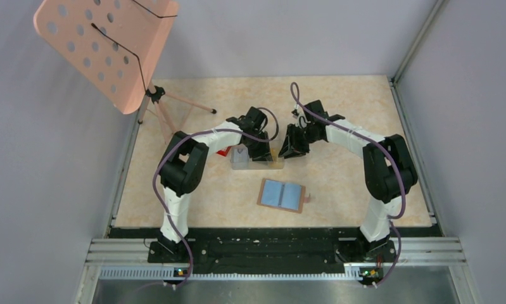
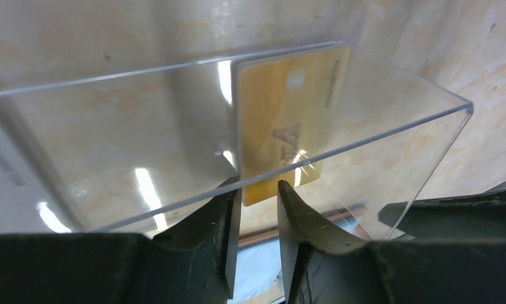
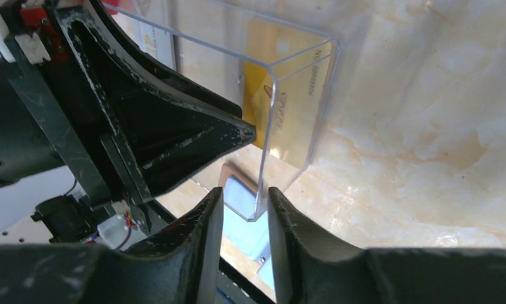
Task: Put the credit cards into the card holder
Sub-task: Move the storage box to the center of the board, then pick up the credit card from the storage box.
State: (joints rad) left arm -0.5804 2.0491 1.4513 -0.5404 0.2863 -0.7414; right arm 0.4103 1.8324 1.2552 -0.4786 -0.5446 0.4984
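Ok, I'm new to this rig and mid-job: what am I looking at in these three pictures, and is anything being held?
The machine is two robot arms bolted at the table's near edge, the left arm and the right arm. The wide picture comes from a fixed camera above and behind them. The other two come from a camera on each wrist, looking along that arm's own claw.

On the table are a clear plastic box, the open card holder nearer the arms, and a small red tray partly hidden. A pink perforated stand is at the back left.

Inside the box stands a yellow card, with a pale card further along. The left claw is at the box wall by the yellow card. The right claw has a box corner between its fingers. Both are narrowly parted, and I cannot tell whether either is gripping.
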